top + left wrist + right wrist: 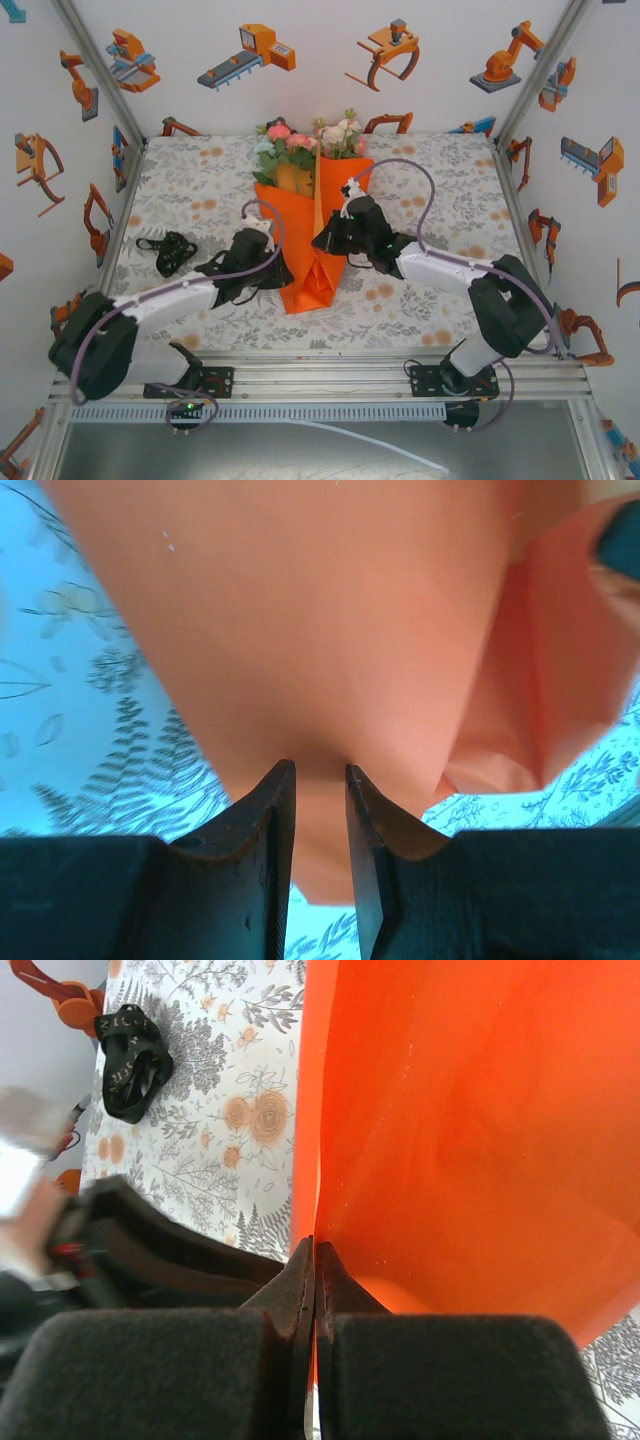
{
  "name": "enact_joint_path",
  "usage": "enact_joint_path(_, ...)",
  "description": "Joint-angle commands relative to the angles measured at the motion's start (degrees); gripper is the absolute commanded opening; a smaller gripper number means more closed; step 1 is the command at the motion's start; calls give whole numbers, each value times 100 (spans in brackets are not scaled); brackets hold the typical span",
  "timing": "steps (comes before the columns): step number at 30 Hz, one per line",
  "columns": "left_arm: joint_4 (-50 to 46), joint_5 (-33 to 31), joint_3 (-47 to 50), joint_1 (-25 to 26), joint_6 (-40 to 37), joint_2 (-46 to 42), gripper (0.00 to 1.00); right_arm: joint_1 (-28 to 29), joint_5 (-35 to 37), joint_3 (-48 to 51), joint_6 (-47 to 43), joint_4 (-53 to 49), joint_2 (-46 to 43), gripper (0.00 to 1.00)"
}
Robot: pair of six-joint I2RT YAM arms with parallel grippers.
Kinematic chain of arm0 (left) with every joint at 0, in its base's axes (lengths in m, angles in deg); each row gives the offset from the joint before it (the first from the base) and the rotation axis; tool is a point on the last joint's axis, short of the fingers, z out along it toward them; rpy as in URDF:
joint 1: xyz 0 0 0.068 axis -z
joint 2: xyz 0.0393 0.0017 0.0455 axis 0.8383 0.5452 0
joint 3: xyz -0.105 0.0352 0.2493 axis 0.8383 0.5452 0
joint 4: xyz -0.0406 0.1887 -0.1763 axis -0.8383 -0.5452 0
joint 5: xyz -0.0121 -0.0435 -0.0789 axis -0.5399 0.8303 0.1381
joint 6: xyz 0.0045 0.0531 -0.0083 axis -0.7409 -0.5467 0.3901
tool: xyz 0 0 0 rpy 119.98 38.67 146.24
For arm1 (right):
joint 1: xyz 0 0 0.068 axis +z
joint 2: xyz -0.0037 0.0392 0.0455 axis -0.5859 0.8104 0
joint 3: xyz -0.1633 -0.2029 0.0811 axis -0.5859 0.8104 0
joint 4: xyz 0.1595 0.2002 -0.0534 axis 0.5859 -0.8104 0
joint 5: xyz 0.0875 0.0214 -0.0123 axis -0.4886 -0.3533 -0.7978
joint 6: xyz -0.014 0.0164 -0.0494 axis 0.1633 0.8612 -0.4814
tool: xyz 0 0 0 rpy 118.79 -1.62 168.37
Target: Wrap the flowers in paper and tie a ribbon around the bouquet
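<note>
Lying along the middle of the counter (440, 180), the bouquet (318, 215) points its narrow tip toward the near edge, with the flowers (300, 140) spilling out of the wide mouth toward the far edge. The paper (305, 275) forms a bright orange cone with a raised fold down its length. The right end effector (314, 1246) is closed on an edge of the paper, the sheet pinched between its fingertips on the cone's right side (328, 240). The left end effector (320, 772) sits at the cone's left side, close to the tip (284, 270). Its jaws stand a narrow gap apart, orange showing in the gap; whether they touch the paper cannot be told. The ribbon (172, 251) lies bunched near the counter's left edge, well apart from the bouquet. A grey-orange floral cloth (200, 190) covers the counter, and white walls (330, 30) carry orange robot stickers (258, 52).
</note>
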Motion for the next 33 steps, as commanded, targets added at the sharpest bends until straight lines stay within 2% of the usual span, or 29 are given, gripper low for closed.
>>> enact_joint_path(1, 923, 610, -61, 86, 385, 439, 29, 71, -150, -399, 193, 168, 178, 0)
enact_joint_path(8, 727, 310, -133, 151, 349, 555, 29, 336, -46, -1020, 751, 216, 993, 0)
enact_joint_path(17, 378, -84, 65, 136, 271, 48, 30, 319, -1539, -1579, 89, -192, 2106, 0)
enact_joint_path(21, -106, -212, 89, 141, 160, -394, 29, 293, -1694, -1629, -122, -455, 2313, 2)
enact_joint_path(24, -763, -738, 163, 144, 82, -1153, 29, 276, -1641, -1600, -206, -527, 2321, 3)
enact_joint_path(26, -1380, -1484, 170, 108, 202, -1783, 29, 276, -1674, -1634, -273, -579, 2328, 4)
enact_joint_path(27, -1604, -1774, 155, 43, 298, -2003, 29, 271, -1725, -1659, -310, -597, 2344, 5)
enact_joint_path(29, -1931, -1920, 70, -263, 455, -2270, 31, 275, -1887, -1715, -358, -636, 2388, 7)
enact_joint_path(31, -2097, -1737, -109, -650, 666, -2179, 32, 275, -2023, -1713, -388, -650, 2432, 9)
enact_joint_path(33, -1855, -1201, -259, -1041, 850, -1836, 33, 276, -2086, -1675, -407, -682, 2455, 15)
